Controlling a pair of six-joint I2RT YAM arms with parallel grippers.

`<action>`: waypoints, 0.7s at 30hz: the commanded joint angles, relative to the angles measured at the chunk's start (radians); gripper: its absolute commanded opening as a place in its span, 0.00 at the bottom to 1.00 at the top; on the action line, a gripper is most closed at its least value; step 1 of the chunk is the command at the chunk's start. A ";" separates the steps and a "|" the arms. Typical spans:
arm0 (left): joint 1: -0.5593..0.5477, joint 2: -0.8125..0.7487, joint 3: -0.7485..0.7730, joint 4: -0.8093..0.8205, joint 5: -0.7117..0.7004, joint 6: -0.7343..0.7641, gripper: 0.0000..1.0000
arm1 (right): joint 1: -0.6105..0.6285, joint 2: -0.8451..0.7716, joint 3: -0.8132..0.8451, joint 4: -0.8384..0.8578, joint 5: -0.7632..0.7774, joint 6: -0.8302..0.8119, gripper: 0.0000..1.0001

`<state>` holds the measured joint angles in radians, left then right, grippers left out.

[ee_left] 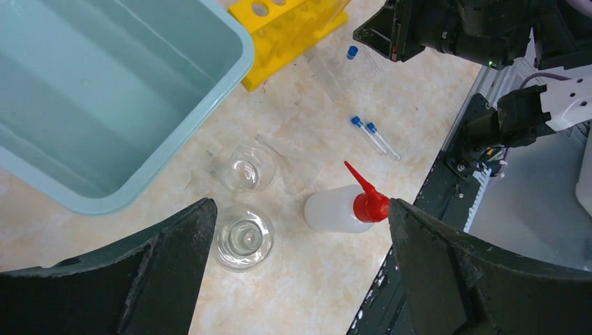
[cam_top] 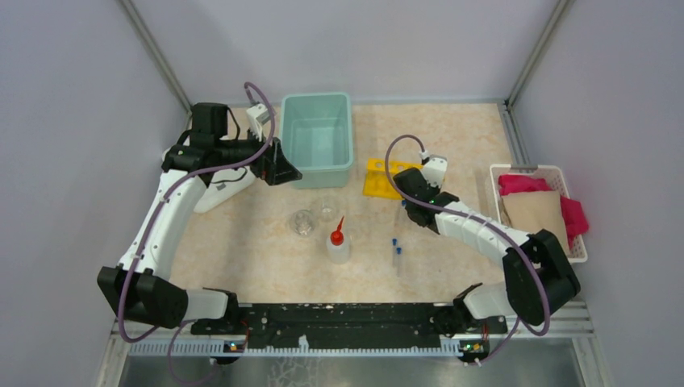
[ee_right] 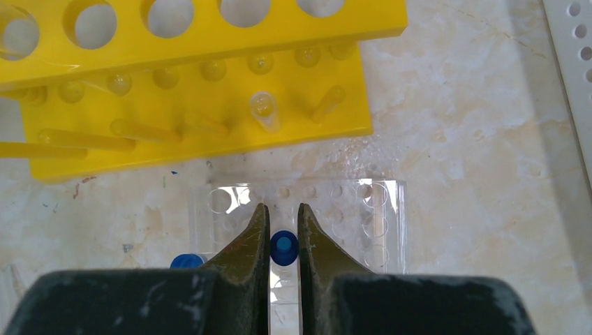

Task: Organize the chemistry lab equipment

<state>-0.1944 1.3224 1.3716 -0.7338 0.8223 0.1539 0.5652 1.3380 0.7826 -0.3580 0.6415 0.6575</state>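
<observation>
L gripper (ee_left: 301, 209) is held above the counter (cam_top: 242, 242) w/ jaws spread wide. Below it two glass cups (ee_left: 246, 166) are stood side by side, squeeze bottle (ee_left: 334, 211) near, to their right, then two loose test tubes (ee_left: 375, 136) laid flat. R gripper (ee_right: 283, 213) jaws are clenched on a blue-capped tube (ee_right: 284, 248), just by the yellow rack (ee_right: 209, 49).

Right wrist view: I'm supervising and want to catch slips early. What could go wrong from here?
1. The right gripper seems to pinch the test tube only at its blue cap; the tube could swing or slip.
2. The clear rack beneath it could be dragged or tipped on lifting.
3. A second blue-capped tube beside the finger could be knocked.
</observation>
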 commanded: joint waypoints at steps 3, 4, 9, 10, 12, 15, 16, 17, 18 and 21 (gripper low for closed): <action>0.007 -0.004 0.009 0.008 0.014 0.010 0.99 | -0.007 0.016 -0.013 0.060 0.024 0.000 0.00; 0.007 -0.002 0.010 0.007 0.015 0.012 0.99 | -0.008 0.018 -0.013 0.061 0.020 -0.001 0.00; 0.009 0.000 0.015 0.007 0.014 0.012 0.99 | -0.008 0.006 -0.025 0.076 -0.003 -0.002 0.00; 0.010 0.002 0.015 0.009 0.015 0.011 0.99 | -0.008 -0.002 -0.029 0.081 -0.009 -0.004 0.05; 0.010 0.002 0.016 0.008 0.015 0.010 0.99 | -0.007 -0.025 -0.032 0.082 -0.021 -0.004 0.22; 0.010 0.004 0.017 0.008 0.016 0.009 0.99 | -0.008 -0.075 -0.021 0.072 -0.041 -0.004 0.36; 0.010 0.004 0.019 0.009 0.016 0.010 0.99 | -0.007 -0.094 -0.011 0.064 -0.049 -0.005 0.40; 0.010 0.003 0.020 0.008 0.015 0.009 0.99 | -0.007 -0.110 0.002 0.051 -0.058 -0.006 0.43; 0.011 0.002 0.021 0.008 0.016 0.009 0.99 | -0.007 -0.127 0.019 0.028 -0.065 -0.009 0.47; 0.012 0.002 0.024 0.006 0.019 0.008 0.99 | -0.007 -0.161 0.086 -0.046 -0.078 -0.006 0.53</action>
<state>-0.1932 1.3224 1.3716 -0.7338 0.8227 0.1539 0.5652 1.2480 0.7616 -0.3466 0.5854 0.6544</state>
